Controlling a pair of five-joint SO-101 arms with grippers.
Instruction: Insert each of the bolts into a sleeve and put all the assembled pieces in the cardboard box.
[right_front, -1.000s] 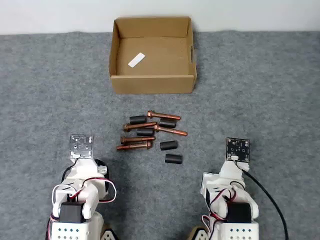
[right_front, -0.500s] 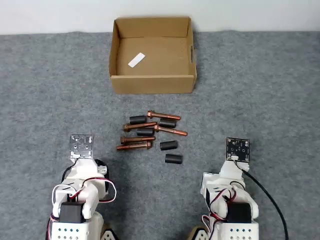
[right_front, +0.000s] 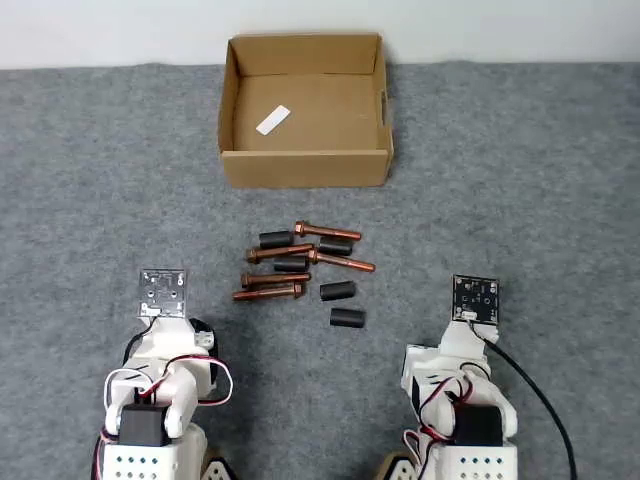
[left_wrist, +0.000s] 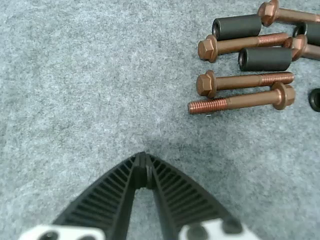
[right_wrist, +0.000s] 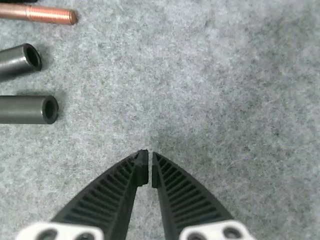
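Both arms are sitting folded low, side by side, the left arm and the right arm each pointing its wrist forward and down. The left gripper is holding its ribbed black fingers pressed together, tips meeting. The right gripper is doing much the same, though a hairline gap is showing between its tips, so it is probably closed rather than clamped tight. Both are hanging empty.
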